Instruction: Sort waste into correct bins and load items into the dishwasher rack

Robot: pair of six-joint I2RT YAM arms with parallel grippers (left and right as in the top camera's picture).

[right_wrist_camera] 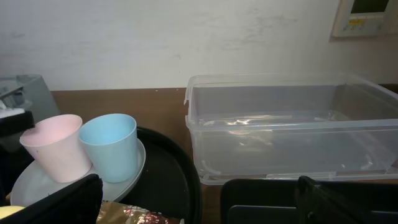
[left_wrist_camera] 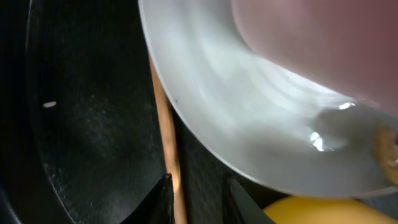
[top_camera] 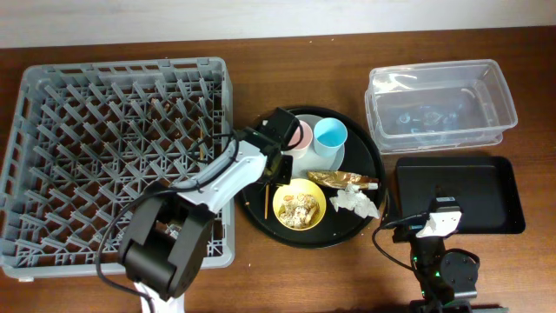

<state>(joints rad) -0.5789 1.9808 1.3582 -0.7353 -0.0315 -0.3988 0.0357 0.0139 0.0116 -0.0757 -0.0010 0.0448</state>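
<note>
Brown wood worktop [top_camera: 287, 278], plain off-white wall behind it, and a small wall panel [right_wrist_camera: 368, 15] up in the corner of the right wrist view. Biggest thing by far is the grey dishwasher rack [top_camera: 122, 156] on the left. Just beside it sits the round black tray [top_camera: 360, 152], which carries nearly everything. Far right at the back is the clear tub [top_camera: 439, 100], with the shallow black tray [top_camera: 486, 187] right in front of it.

On the round tray: the pale plate [top_camera: 326, 163] is at the back, and the yellow bowl [top_camera: 280, 202] at the front has beige food scraps [top_camera: 300, 210] in it. The pink cup [top_camera: 300, 135] and light-blue cup [top_camera: 330, 135] stand upright side by side on the plate. The gold foil wrapper [top_camera: 343, 180] and crumpled tissue [top_camera: 356, 203] lie just right of the bowl.

Left jaws are down low between plate and bowl. They're apart, with a wooden chopstick [left_wrist_camera: 165, 124] running between them, close to one finger. Right jaws are at the black tray's near edge, spread wide, nothing in them.
</note>
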